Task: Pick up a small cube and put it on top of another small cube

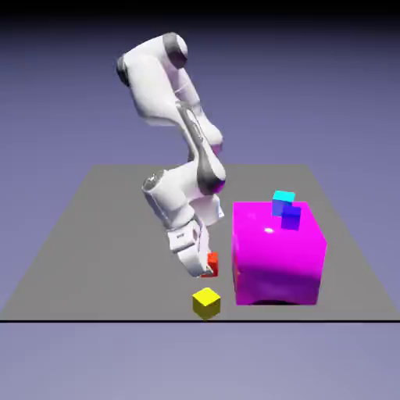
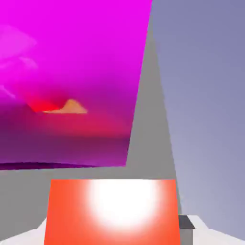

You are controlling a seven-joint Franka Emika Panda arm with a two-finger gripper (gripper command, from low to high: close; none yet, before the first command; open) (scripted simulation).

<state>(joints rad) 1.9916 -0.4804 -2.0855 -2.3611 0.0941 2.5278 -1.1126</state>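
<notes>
Clamping the red cube, the gripper has its grasp (half the job); stacking remains, probably onto the yellow cube near it.

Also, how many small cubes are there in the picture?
4: red in the gripper, yellow on the table, cyan and blue at the magenta block. Others may be hidden.

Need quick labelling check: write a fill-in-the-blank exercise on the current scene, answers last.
1. The end effector is closed on a small plain cube coloured ____.
2. The big glossy block is coloured ____.
3. The small cube nearest the exterior camera is coloured ____.
4. The small cyan cube and small dark blue cube both appear ____ the big block in the exterior view.

Missing words: red; magenta; yellow; on top of
</notes>
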